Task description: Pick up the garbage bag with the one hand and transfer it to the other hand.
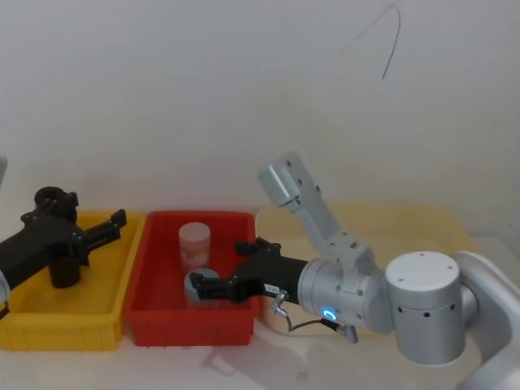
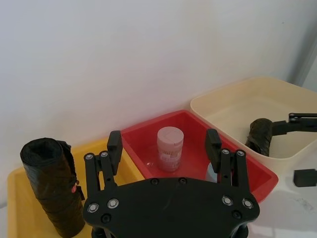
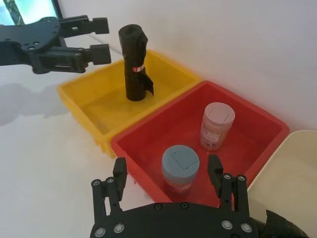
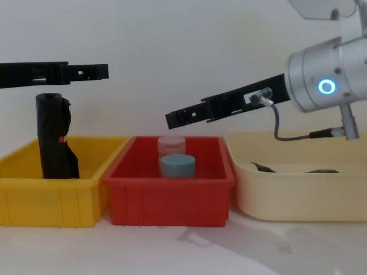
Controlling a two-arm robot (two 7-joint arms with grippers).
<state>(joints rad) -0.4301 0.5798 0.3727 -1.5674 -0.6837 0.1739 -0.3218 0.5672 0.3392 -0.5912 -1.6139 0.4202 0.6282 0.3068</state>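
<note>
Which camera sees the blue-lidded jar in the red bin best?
The right wrist view: the whole blue-lidded jar shows, lid and body, in the red bin. The chest view shows just its top above the rim. In the head view the right gripper partly covers it. The left wrist view gives a sliver at most.

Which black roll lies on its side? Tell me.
The garbage bag, down in the cream bin; the stickered roll stands upright in the yellow bin.
</note>
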